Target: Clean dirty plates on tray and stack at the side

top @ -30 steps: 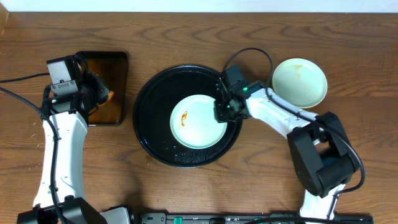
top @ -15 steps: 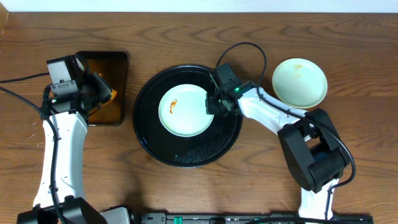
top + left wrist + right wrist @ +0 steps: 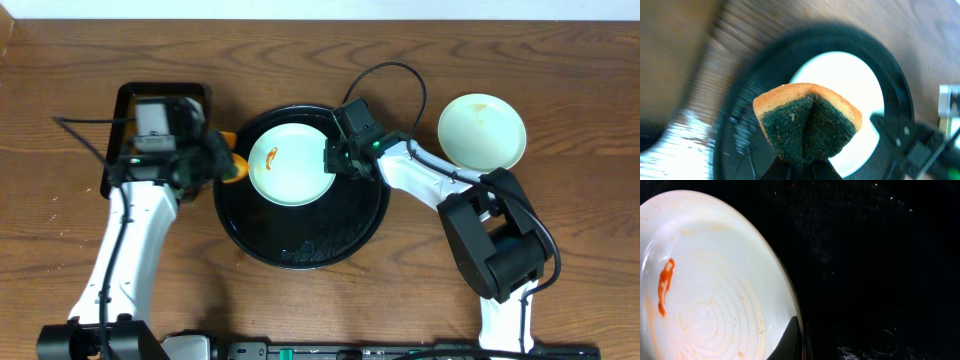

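The plate (image 3: 290, 165) — judged stiff, light, sauce-slick — was pinched at its rim by the right claw (image 3: 334, 160); a soft sponge (image 3: 807, 125) was squeezed in the left claw (image 3: 224, 166).

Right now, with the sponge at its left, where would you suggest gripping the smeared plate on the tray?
Pinch the smeared plate by its rim on the right edge, coming from the right, as the right gripper does. It is shallow and wide, so only the rim fits between two fingers, and that side leaves the smear open to the sponge.
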Action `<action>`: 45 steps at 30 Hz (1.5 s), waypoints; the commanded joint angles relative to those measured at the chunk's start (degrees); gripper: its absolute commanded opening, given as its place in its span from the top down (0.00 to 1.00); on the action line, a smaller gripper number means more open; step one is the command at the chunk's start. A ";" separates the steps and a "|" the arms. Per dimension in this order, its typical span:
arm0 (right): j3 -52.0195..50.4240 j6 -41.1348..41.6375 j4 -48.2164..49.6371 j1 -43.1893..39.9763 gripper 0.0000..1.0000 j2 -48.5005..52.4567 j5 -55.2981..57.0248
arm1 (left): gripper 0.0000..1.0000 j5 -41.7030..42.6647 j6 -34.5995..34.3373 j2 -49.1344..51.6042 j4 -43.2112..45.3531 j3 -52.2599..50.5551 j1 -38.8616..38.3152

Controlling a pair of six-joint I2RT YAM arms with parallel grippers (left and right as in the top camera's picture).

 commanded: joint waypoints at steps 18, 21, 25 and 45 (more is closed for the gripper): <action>3.48 -3.19 -12.76 3.50 0.99 2.08 1.99 | 0.92 0.72 -0.52 13.07 21.33 -8.57 -12.48; 6.71 -7.96 -19.04 2.73 0.99 2.08 2.05 | 0.92 0.72 -0.52 15.21 21.35 -8.57 -12.48; 8.00 -13.35 -23.96 2.19 0.99 2.08 1.99 | 0.92 0.72 -0.52 16.17 22.12 -8.57 -12.48; 7.96 -17.66 -22.56 4.13 0.99 2.19 1.40 | 0.92 -0.37 -26.77 16.31 18.62 -8.57 -15.30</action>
